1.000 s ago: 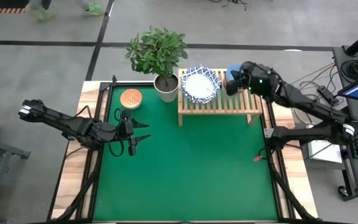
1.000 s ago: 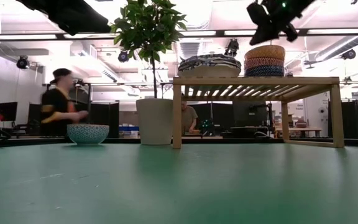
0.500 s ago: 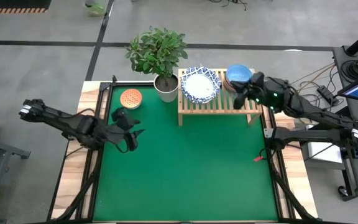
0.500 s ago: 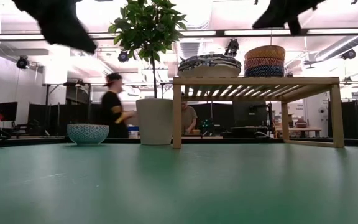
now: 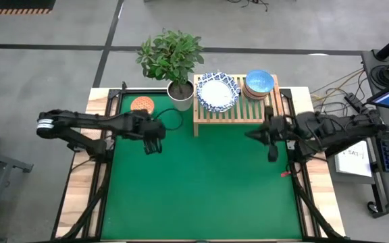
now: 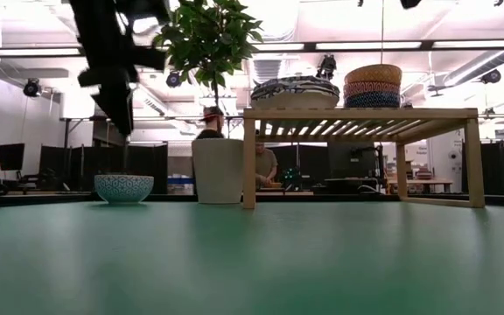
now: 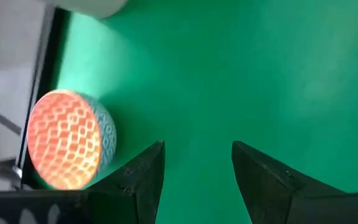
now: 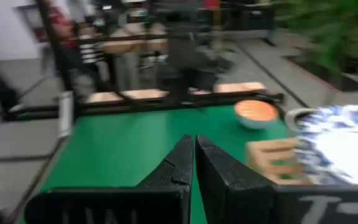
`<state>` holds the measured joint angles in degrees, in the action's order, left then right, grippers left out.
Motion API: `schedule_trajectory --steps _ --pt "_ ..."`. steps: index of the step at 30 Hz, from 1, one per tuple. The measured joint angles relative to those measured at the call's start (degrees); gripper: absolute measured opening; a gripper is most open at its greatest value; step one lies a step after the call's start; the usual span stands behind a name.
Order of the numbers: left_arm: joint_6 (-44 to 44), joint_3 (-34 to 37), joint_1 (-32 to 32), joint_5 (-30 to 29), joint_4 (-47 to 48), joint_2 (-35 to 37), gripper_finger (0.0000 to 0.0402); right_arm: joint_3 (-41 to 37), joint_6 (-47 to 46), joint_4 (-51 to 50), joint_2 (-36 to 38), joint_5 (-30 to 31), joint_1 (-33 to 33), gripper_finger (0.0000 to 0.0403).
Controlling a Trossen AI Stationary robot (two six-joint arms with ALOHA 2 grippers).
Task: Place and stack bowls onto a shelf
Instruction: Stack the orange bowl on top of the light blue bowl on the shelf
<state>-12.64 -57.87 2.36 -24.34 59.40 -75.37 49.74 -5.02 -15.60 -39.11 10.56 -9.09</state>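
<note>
An orange-red bowl (image 5: 141, 104) with a blue-patterned outside stands on the green mat at the far left; it also shows in the left wrist view (image 7: 67, 140) and the low view (image 6: 123, 187). My left gripper (image 5: 155, 145) hangs open and empty above the mat, just nearer and to the right of that bowl (image 7: 197, 146). The wooden shelf (image 5: 238, 111) carries a stack of wide white blue-rimmed bowls (image 5: 217, 92) and a stack of small bowls topped by a light blue one (image 5: 259, 82). My right gripper (image 5: 252, 135) is shut and empty before the shelf's right end, pointing toward the table's left (image 8: 194, 142).
A white plant pot (image 5: 179, 95) with a leafy plant stands between the orange-red bowl and the shelf's left end. The green mat (image 5: 201, 189) is bare in the middle and near parts. People show in the room beyond the table (image 6: 208, 122).
My right gripper has drawn back from above the small bowl stack, toward the near edge, and now sits before the shelf's right end; the stack stays on the shelf. My left gripper has swung toward the table's far left, nearer the orange-red bowl, and turned, still open.
</note>
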Motion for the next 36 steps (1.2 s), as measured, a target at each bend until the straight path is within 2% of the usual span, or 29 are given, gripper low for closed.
schedule_trajectory --steps 4,10,14,19,26,32,36 --pt "7.3 1.4 6.8 4.0 -2.6 -2.5 0.017 -0.2 -0.1 -0.4 -0.2 0.0 -6.5 0.0009" --pt "7.9 1.5 16.2 4.8 -3.1 -3.1 0.0168 -0.3 -0.4 -2.5 -2.0 0.1 -13.6 0.0009" --pt "7.9 1.5 22.8 7.3 -3.9 -3.3 0.0168 -0.3 -0.1 -2.5 -3.8 1.6 -16.1 0.0009" --pt "8.3 1.6 28.9 7.4 -5.0 -5.9 0.0168 -0.3 -0.1 -2.6 -5.9 3.0 -17.8 0.0009" --pt "14.3 1.6 31.1 7.3 -11.3 -11.9 0.0168 -0.3 -2.5 -2.6 -7.0 3.1 -18.5 0.0009" --pt "14.9 1.6 31.3 6.9 -13.2 -16.9 0.0168 -0.3 -4.1 -2.6 -7.2 3.1 -18.4 0.0009" --pt "14.7 1.7 31.3 4.1 -13.5 -19.4 0.0168 -0.3 -4.0 -2.5 -7.2 3.1 -18.4 0.0009"
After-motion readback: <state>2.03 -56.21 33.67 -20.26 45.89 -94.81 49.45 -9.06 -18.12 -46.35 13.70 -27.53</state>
